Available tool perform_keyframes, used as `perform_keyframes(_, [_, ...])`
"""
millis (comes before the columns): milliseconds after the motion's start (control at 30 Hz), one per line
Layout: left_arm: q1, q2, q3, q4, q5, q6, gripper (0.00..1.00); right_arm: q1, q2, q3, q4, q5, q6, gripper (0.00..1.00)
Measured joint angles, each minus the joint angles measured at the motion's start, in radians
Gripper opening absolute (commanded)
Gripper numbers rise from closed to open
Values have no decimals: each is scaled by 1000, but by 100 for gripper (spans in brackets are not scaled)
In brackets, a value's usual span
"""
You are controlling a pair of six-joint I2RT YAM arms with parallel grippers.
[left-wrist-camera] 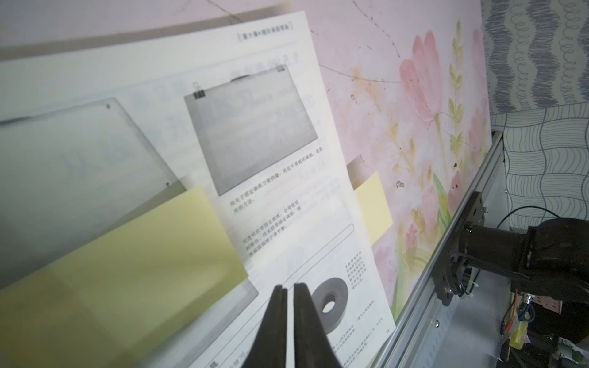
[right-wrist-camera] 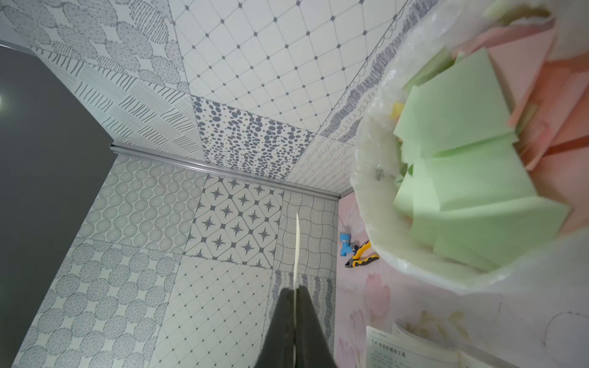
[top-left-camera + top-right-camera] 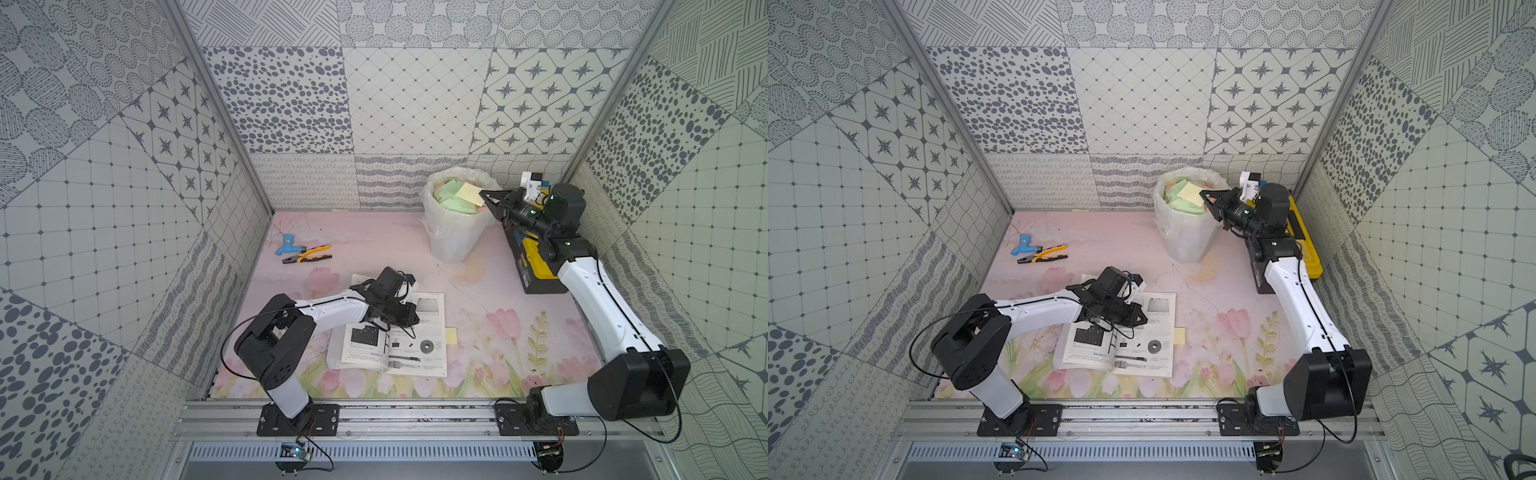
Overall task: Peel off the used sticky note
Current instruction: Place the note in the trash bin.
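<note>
The yellow sticky note point(image 3: 469, 193) is pinched in the right gripper point(image 3: 483, 193). Its jaws are closed tight on one edge of the note. The rest of the note sticks out in front of the jaw tips, up in the air. In the right wrist view you see it from the side, like a thin pale line.

Just past the jaw tips and a little lower is a white bin point(image 3: 451, 243) with a plastic bag in it. The held note hangs over the bin's rim. The bin is full of green notes point(image 2: 462, 178) and pink notes point(image 2: 541, 79).

Behind these jaws, under the arm, a yellow and black case point(image 3: 538, 270) lies on the flowery table point(image 3: 498, 299).

The left gripper point(image 1: 288, 288) is well apart from the bin. Its jaws are almost closed, with only a thin slit between them and nothing in it. Right under its jaw tips lies an open book point(image 3: 419, 345). A second yellow note point(image 3: 451, 336) pokes out from under the book's edge, near these jaws.

Far behind the left jaws, yellow pliers point(image 3: 307, 254) lie touching a blue plastic piece point(image 3: 286, 244).
</note>
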Motion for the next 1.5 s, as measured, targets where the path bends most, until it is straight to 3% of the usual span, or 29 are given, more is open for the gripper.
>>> perform_keyframes(367, [31,-45,-52,9,-24,-16,10,-17,422,467,-291,88,-212,2])
perform_keyframes(533, [36,-74,-74,10,-29,-21,10,-16,518,625,-430,94,-293,31])
perform_keyframes(633, [36,-86,-83,10,-32,-24,11,-16,521,657,-472,93,-321,59])
perform_keyframes(800, [36,-94,-89,10,-32,-24,10,-13,520,675,-491,82,-347,71])
perform_keyframes(1067, [40,-107,-95,8,-33,-23,10,10,503,721,-631,137,-453,76])
perform_keyframes(1267, [43,-115,-96,8,-44,-23,10,81,484,861,-808,299,-624,76])
perform_keyframes(1500, [48,-121,-108,9,-58,-24,10,147,382,854,-903,469,-753,76])
